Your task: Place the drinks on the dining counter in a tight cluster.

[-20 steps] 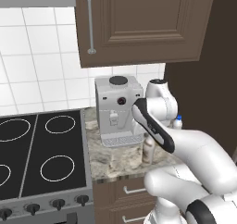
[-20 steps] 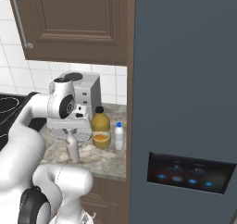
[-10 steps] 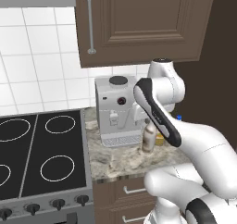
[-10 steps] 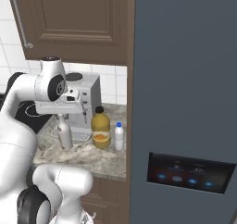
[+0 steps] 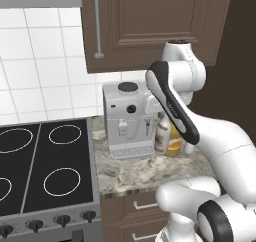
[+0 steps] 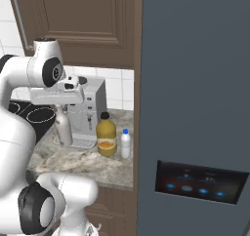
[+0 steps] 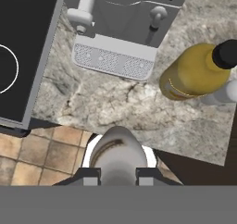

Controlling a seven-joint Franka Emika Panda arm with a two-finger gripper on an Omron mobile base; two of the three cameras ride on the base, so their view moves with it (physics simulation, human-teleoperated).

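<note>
beige slim bottle (image 6: 62, 129) gripped in tool (image 7: 118, 174), lifted above marbled countertop (image 6: 83, 159), beside coffee machine (image 6: 87, 112).

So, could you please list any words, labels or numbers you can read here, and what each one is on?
No text can be read.
Orange bottle: a pale label band, too blurred to read.
Fridge panel: glowing blue icons, no legible characters.
Coffee machine: buttons, no lettering.
Held bottle: plain.

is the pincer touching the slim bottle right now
Touching. In the hand view the pincer is shut on the slim bottle, a tip on each side. The right base view shows it hanging under the hand, above the counter.
</note>
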